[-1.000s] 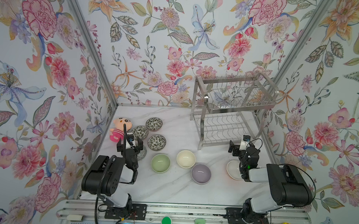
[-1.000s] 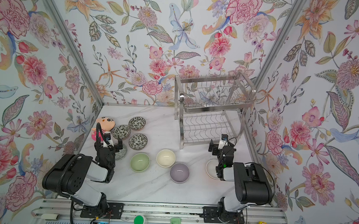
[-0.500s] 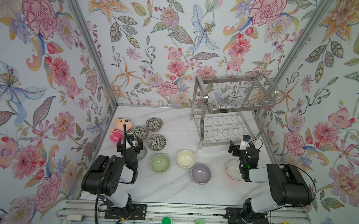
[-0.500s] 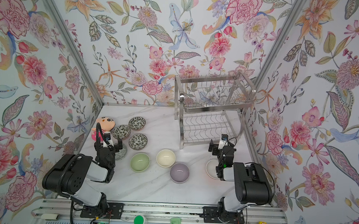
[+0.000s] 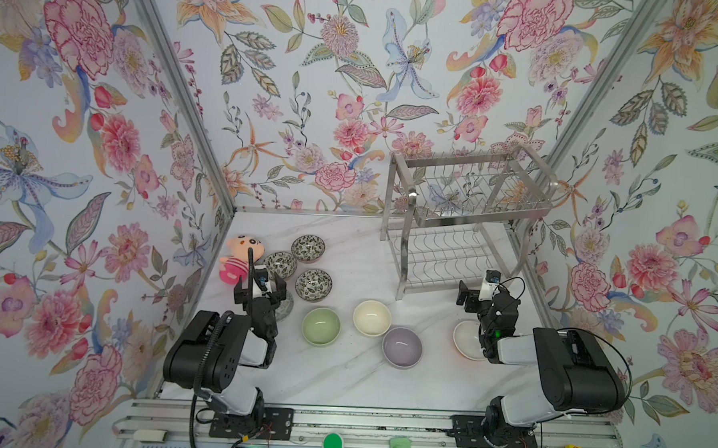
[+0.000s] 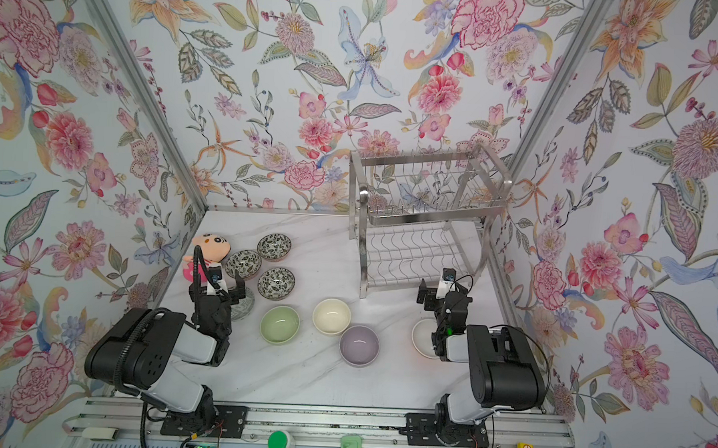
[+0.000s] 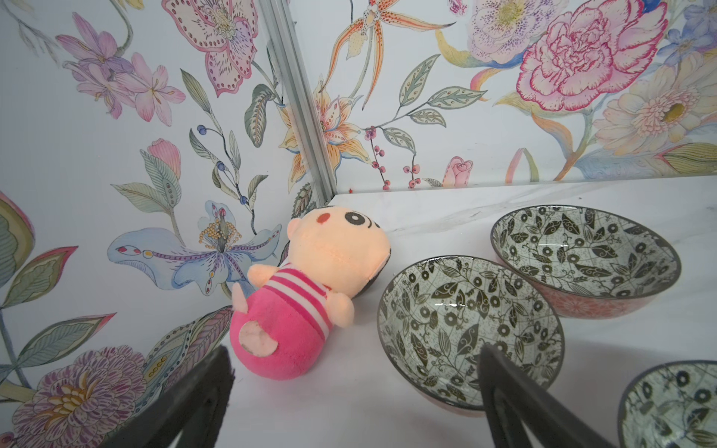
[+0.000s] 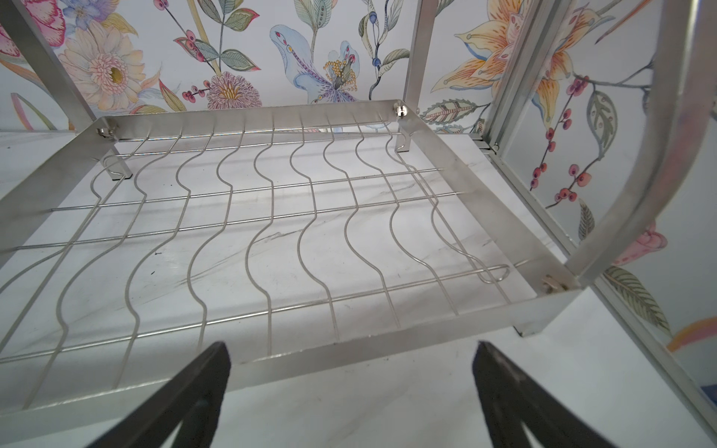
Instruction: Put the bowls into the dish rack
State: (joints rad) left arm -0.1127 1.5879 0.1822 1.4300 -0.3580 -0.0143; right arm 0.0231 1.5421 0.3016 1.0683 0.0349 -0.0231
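Left gripper and right gripper both spread wide, low over the table. Four patterned bowls cluster ctr-left in both top views, next to a plush doll. Green bowl, cream bowl and lilac bowl sit mid-frame; white bowl partly under the right arm. Dish rack stands right of ctr, w/ right gripper facing it.

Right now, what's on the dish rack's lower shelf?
Nothing: the lower shelf of the dish rack is bare wire over the table. In both top views it shows almost whole below the upper shelf.
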